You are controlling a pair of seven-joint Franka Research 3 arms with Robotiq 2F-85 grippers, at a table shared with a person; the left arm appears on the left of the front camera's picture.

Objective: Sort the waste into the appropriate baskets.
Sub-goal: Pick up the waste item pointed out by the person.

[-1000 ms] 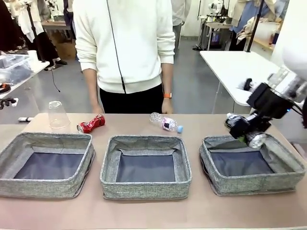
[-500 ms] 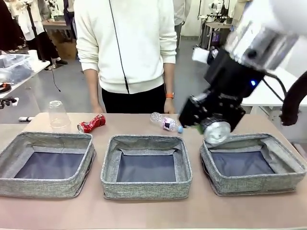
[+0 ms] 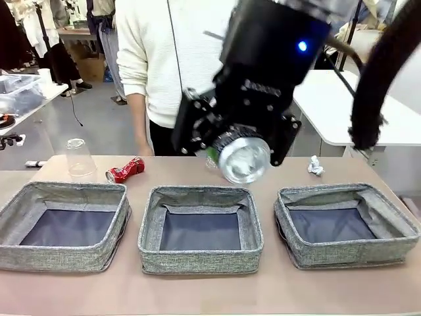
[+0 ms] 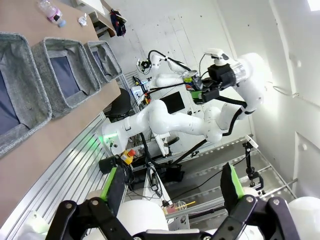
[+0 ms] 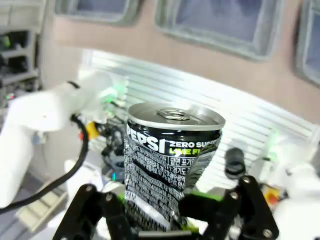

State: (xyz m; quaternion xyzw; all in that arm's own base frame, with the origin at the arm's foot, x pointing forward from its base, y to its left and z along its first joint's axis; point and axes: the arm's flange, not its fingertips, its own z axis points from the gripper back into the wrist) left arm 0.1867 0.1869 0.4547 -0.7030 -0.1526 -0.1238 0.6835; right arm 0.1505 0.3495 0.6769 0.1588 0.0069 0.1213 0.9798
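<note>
A dark blue-black logo can [image 3: 245,160], dented and with its silver end toward the front camera, is gripped in my right gripper [image 3: 244,149], which hangs high over the back rim of the middle basket [image 3: 150,227]. In the right wrist view the can [image 5: 170,150] stands between the shut fingers of the right gripper [image 5: 164,210]. The left basket [image 3: 13,209] and right basket [image 3: 395,220] hold nothing. A crushed red can [image 3: 125,170], an upturned clear plastic cup [image 3: 79,158] and a paper wad [image 3: 316,165] lie behind the baskets. My left gripper [image 4: 171,185] is open, high off the table.
A person in a white sweater [image 3: 164,59] stands at the far edge with arms down. In the left wrist view the bottle [image 4: 52,9] and paper wad [image 4: 82,20] lie beyond the baskets [image 4: 31,80]. A white side table [image 3: 329,99] stands at the back right.
My right gripper has carried the dark can from over the right basket leftward and up toward the camera, uncovering the paper wad and hiding the bottle. The person has shifted slightly right.
</note>
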